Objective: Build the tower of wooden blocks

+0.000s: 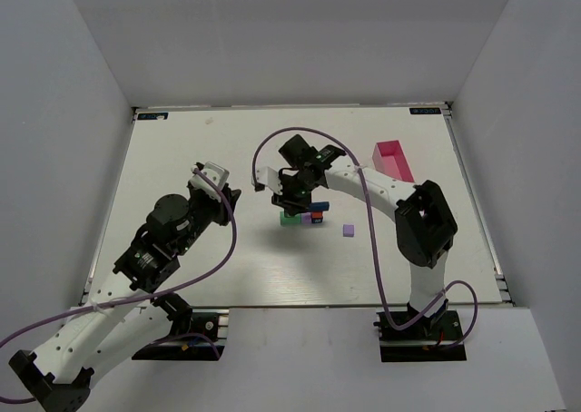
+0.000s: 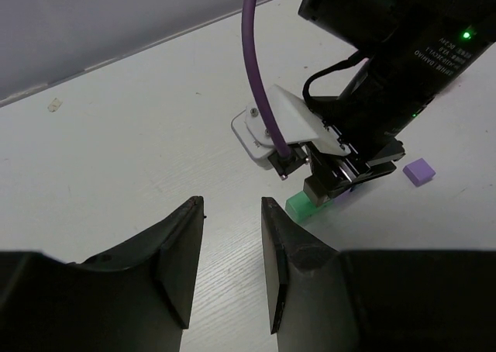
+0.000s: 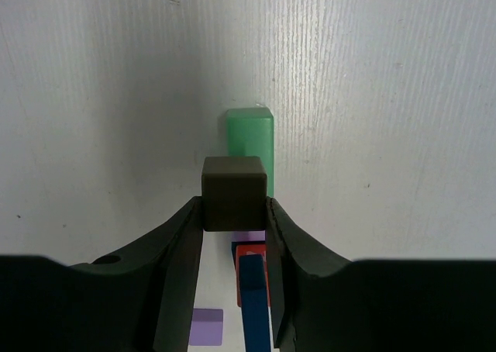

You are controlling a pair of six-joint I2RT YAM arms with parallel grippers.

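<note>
- Right gripper [image 3: 235, 212] clamping brown cube [image 3: 235, 191] between both fingers, holding it over near end of green block [image 3: 250, 133]; contact between the two cannot be told.
- Wood block tower [image 1: 303, 216]: red-orange block [image 3: 249, 251] and dark blue block [image 3: 253, 294] lying just beside green block.
- Loose purple block [image 1: 349, 231] lying near green block, apart from cluster.
- Left gripper [image 2: 231, 208] facing green block from well apart, jaws standing narrowly apart, gripping nothing.
- Pink tray [image 1: 392, 161] sitting well apart from green block.
</note>
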